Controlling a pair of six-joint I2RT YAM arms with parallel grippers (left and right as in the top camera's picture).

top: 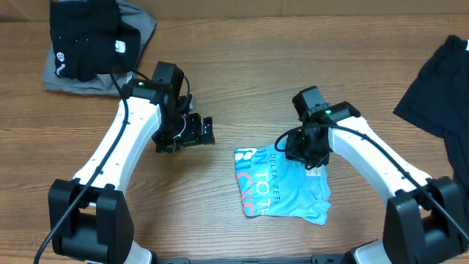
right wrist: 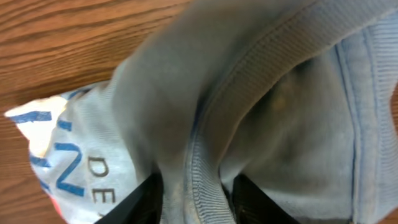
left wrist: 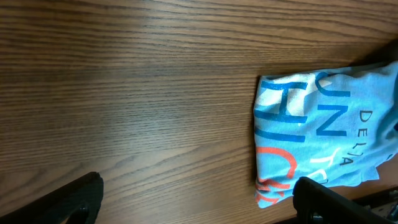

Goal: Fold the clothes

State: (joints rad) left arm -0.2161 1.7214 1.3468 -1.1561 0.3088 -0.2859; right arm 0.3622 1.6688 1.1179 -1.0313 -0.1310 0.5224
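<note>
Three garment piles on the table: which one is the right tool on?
The light blue T-shirt at centre front: the right tool is closing on its collar fold. The black garment far left and the black one far right lie untouched.

This looks like a robotics lab: a white left arm (top: 117, 150) and right arm (top: 377, 158), cabled in black, stand on black bases at one edge of a wood-grain table (top: 242, 66) with clothes (top: 282, 194) lying on it.
</note>
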